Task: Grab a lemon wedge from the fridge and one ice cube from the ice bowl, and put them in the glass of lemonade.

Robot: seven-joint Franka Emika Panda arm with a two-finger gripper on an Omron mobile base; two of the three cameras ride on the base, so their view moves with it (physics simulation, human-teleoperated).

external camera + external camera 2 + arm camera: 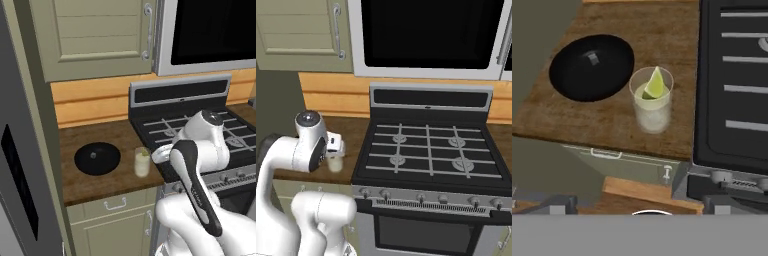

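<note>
Now, fridge (20, 165): grey door at the far left of the left base view, shut.
Ice bowl (592, 67): black dish on the wooden surface (577, 120), one small grey cube (592, 58) at its centre — judged to be the piece left to fetch.
Glass of lemonade (652, 102): just right of the bowl, near the stove (732, 85), within easy reach of both.
Lemon wedge (654, 85): stands in the glass with its tip above the rim, so that half looks done.
Hand (335, 145): above the glass, empty, jaws spread wide, apparently having let go.
Views: the hand view shows the wedge clearly — the left base view gives a pale speck; in the right base view the arm hides the bowl.
</note>
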